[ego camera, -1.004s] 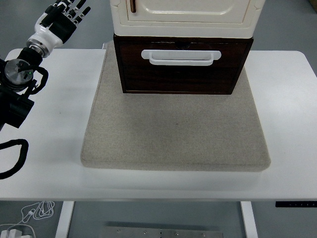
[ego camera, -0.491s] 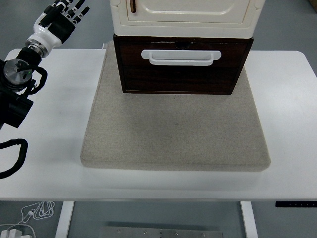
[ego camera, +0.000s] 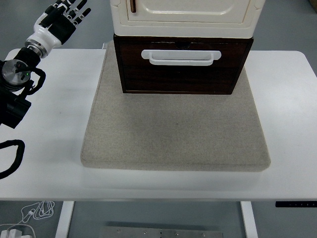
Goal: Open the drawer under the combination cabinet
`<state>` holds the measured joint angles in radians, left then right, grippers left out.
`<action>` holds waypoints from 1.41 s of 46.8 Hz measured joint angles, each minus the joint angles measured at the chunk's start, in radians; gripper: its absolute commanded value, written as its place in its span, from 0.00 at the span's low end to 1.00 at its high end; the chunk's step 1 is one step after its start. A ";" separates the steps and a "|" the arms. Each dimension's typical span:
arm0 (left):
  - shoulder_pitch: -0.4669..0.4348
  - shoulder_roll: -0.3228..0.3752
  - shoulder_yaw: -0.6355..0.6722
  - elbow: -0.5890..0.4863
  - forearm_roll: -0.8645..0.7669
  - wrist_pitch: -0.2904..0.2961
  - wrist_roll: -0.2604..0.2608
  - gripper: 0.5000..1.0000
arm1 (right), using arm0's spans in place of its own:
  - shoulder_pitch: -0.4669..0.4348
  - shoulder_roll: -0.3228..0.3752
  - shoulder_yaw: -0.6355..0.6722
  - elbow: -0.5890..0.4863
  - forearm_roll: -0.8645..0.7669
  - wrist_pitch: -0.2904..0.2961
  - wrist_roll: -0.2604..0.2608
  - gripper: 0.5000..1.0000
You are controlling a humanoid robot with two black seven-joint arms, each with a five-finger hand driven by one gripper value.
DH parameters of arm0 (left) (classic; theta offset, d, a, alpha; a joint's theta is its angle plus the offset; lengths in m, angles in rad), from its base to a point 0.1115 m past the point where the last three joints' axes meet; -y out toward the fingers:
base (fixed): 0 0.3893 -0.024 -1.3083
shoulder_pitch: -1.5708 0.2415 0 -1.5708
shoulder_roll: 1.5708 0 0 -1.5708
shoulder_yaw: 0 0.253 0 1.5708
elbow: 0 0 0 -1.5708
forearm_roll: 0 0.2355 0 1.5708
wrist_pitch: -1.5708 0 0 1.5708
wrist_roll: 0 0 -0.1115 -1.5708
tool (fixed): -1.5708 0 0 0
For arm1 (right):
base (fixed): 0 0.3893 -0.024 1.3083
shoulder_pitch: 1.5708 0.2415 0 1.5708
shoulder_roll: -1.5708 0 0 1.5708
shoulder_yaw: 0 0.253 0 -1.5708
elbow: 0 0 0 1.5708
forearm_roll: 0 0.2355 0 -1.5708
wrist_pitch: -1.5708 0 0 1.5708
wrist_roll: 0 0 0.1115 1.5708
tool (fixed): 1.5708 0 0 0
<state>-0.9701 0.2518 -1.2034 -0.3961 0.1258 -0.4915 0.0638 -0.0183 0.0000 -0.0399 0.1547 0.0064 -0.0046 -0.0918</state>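
At surface's (ego camera: 292, 99) far middle, on mat (ego camera: 173, 134): drawer (ego camera: 183, 67) under cabinet (ego camera: 185, 15), shut, white handle (ego camera: 181, 57) facing front. Left hand (ego camera: 58, 20) far left, raised, fingers spread, empty, well apart. Risk: pulling drags whole cabinet forward, nothing bracing it.

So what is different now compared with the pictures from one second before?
Very little. The left arm shifted slightly toward the left edge, its cable loop drawing back with it. The left robot hand remains open near the table's far left corner, holding nothing. The drawer, its white handle and the mat stayed put.
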 measured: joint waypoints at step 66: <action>0.164 0.380 0.119 -0.529 0.026 -0.120 -0.010 1.00 | 0.000 0.000 0.000 0.000 0.000 0.000 0.000 0.86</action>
<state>-0.8056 0.6323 -1.0844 -0.9251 0.1515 -0.6113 0.0539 -0.0183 0.0000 -0.0399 0.1549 0.0062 -0.0046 -0.0919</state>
